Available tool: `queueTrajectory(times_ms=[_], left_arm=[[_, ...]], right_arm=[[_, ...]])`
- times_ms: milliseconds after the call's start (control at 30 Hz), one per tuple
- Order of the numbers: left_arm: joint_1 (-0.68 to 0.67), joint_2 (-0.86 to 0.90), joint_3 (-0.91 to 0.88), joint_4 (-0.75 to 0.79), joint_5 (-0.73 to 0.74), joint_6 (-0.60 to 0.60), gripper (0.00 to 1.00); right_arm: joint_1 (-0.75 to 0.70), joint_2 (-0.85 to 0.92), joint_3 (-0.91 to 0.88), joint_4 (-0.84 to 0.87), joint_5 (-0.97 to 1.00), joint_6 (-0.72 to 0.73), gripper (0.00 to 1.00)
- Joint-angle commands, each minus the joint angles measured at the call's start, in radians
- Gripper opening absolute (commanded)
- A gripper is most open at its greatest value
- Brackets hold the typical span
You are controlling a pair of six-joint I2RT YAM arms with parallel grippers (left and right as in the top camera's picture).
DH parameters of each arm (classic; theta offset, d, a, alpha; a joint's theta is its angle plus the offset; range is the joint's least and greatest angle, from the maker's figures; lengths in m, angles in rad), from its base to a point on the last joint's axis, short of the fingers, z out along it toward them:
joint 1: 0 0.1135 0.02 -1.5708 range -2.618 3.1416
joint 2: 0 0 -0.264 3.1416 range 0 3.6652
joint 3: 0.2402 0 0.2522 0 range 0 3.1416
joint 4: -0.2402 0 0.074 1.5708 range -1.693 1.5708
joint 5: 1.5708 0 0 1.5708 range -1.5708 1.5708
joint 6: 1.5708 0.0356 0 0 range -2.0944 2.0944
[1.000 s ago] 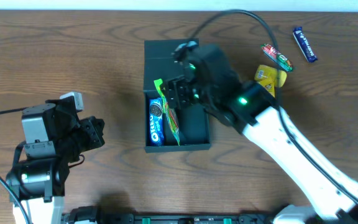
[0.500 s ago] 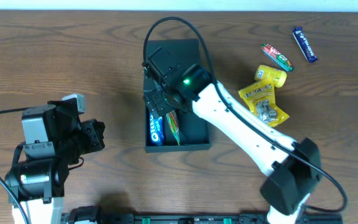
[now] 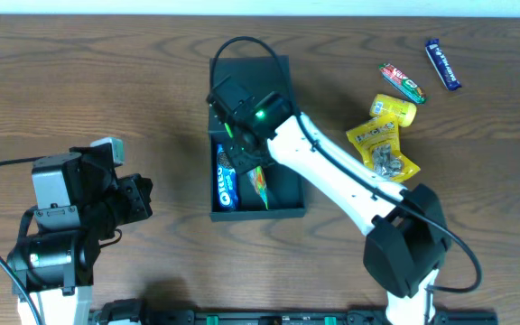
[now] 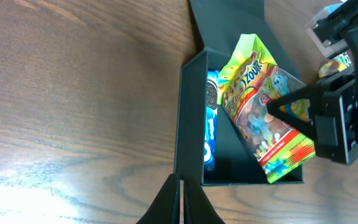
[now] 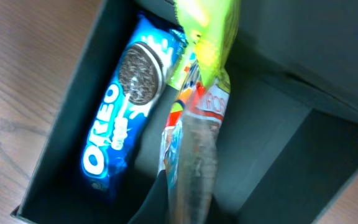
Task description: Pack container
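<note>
Green candy bag (image 4: 253, 93), pinched by right tool (image 4: 283, 109), edgewise in container (image 4: 188, 124); left tool (image 4: 180, 199) closed.

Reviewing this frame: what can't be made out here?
1. Overhead: the right arm covers the container's middle and the bag's top.
2. Wrist views: the right claw has its tips lost against the bag in left wrist and behind blur in right wrist, so a pinch is unconfirmed.
3. Left wrist: the lid is cut by the top edge.
4. Overhead: the red bar and blue bar labels are too small to read.

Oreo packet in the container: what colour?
Blue Oreo packet, white lettering, with a dark cookie printed on it. The right wrist view shows it best.
</note>
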Motion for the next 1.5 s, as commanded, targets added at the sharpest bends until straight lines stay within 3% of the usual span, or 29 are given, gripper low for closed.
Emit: queueTrajectory(times_ms=[0, 367, 667, 933, 1033, 1267, 1467], left_arm=[[-0.001, -0.001, 0.013, -0.005, 0.0, 0.022, 0.06], [-0.001, -0.001, 0.013, -0.005, 0.0, 0.022, 0.06], [-0.001, -0.001, 0.013, -0.005, 0.0, 0.021, 0.06], [-0.001, -0.001, 0.013, -0.005, 0.0, 0.021, 0.05], [-0.001, -0.001, 0.013, -0.005, 0.0, 0.021, 0.06], [-0.001, -0.001, 0.013, -0.005, 0.0, 0.021, 0.05], [-0.001, -0.001, 0.013, -0.005, 0.0, 0.021, 0.06]], right_arm=[[-0.044, 0.005, 0.019, -0.012, -0.066, 0.013, 0.01], [-0.158, -0.163, 0.019, -0.008, -0.174, 0.058, 0.01], [-0.205, -0.259, 0.019, 0.088, -0.254, 0.379, 0.02], [-0.205, -0.347, -0.026, 0.196, -0.322, 0.498, 0.01], [-0.209, -0.432, -0.163, 0.315, -0.322, 0.568, 0.01], [-0.213, -0.641, -0.672, 0.813, -0.372, 0.775, 0.01], [-0.178, -0.682, -0.966, 1.154, -0.374, 0.97, 0.01]])
